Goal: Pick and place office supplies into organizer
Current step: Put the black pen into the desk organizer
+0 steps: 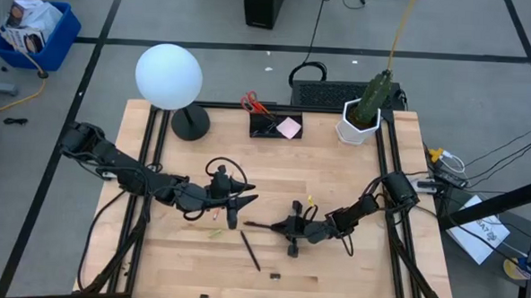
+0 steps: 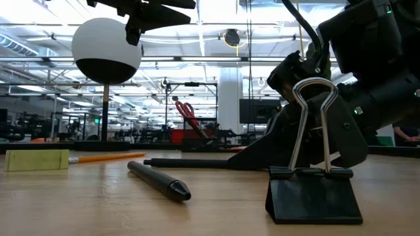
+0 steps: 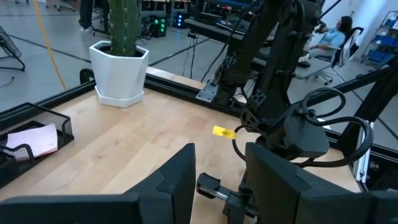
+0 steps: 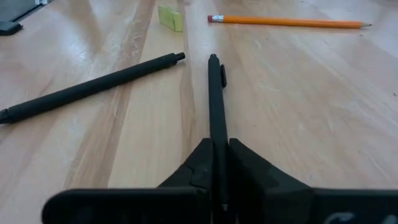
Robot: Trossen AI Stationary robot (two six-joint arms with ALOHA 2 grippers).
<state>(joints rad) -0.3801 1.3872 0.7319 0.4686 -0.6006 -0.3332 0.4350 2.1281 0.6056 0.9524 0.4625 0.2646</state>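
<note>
Right gripper (image 4: 217, 163) clamps one end of a black pen (image 4: 215, 99) on the table, well short of the organizer (image 1: 275, 125); light, stiff, slick, it may pivot.

Two dark, cable-draped arms on a black frame

Both arms are matte black, built of chunky rounded joint housings linked by slimmer segments. Thin black cables loop off the left arm (image 1: 139, 175) near its wrist, and more curl beside the right arm (image 1: 380, 197). A small yellow tag (image 3: 223, 132) marks the right arm's wrist. Each arm's fingers (image 3: 171, 186) are flat, black, wedge-shaped plates.
</note>
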